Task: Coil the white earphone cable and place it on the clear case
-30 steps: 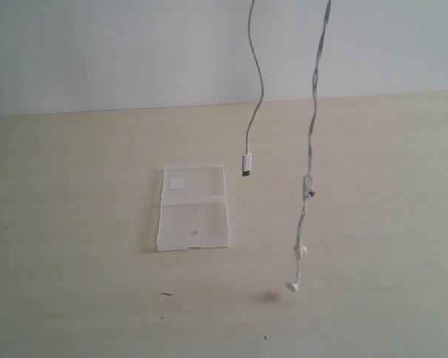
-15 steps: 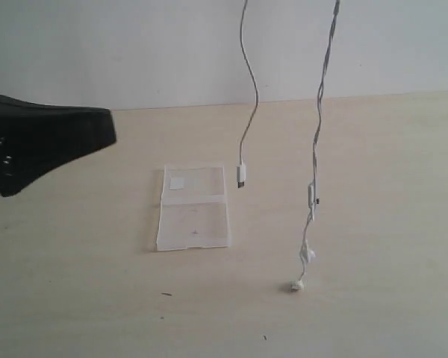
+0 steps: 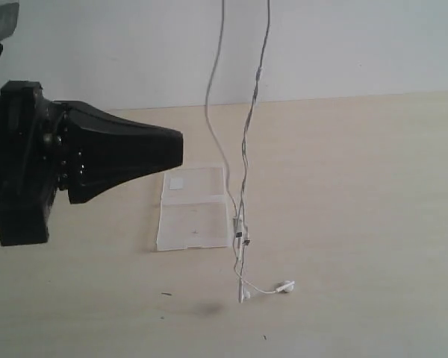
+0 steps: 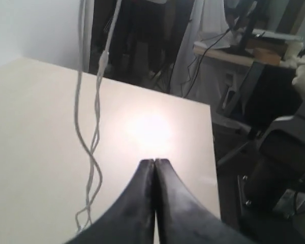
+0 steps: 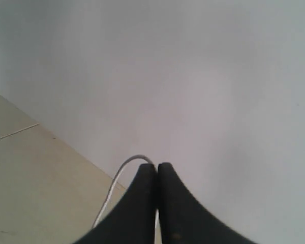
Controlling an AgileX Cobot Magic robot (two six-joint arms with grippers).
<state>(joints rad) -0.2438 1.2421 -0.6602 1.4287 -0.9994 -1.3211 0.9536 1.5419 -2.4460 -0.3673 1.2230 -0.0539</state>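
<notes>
The white earphone cable [image 3: 243,177] hangs in two strands from above the exterior view, down past the right edge of the clear case [image 3: 194,218]. Its inline remote [image 3: 239,228] hangs just right of the case. The earbuds [image 3: 286,286] hang above the table in front. The case lies flat and opened out, with a white sticker [image 3: 177,183] on its far panel. My left gripper [image 3: 181,149] is shut and holds nothing, level with the case's left side and apart from the cable [image 4: 95,127]. My right gripper [image 5: 157,165] is shut on the cable [image 5: 117,180], which loops out beside its tips.
The light wooden table [image 3: 373,194] meets a pale wall [image 3: 358,45] at the back. A few small dark specks [image 3: 166,294] lie near the front. In the left wrist view the table's edge [image 4: 212,152] borders a chair and dark equipment [image 4: 274,152].
The two hanging strands have swung left and come together by the case's right edge. The earbuds still hang above the table. My left gripper has come further in from the left.
</notes>
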